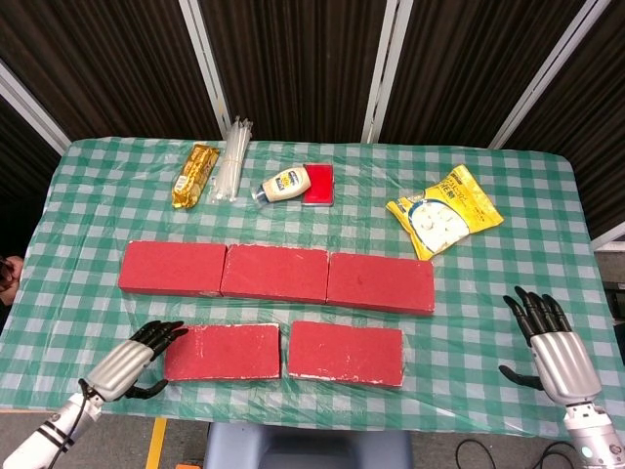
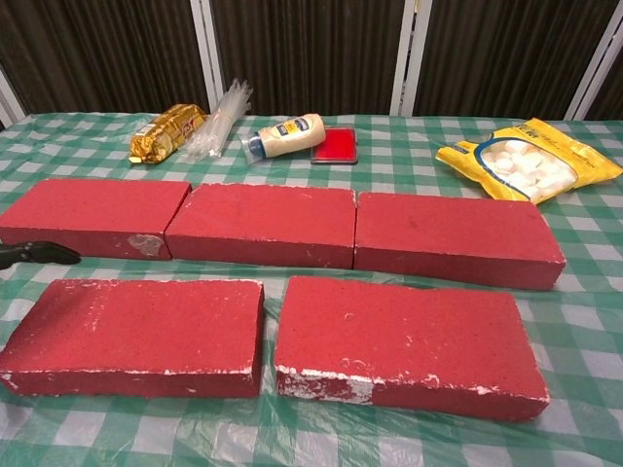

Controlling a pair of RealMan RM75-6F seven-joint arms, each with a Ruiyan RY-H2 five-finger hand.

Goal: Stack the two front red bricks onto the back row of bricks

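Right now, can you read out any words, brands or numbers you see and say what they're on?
No text can be read.
Bottle: blue label, print too small.
Marshmallow bag: blue lettering along its top edge, too blurred.
Gold packet: print too small.
Bricks, red pad, table cloth: no text.

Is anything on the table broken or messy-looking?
The two front red bricks look scuffed: white chipped patches run along their edges, most at the near left corner of the right one. The back left brick has a pale worn spot on its near right corner. Nothing looks spilled.
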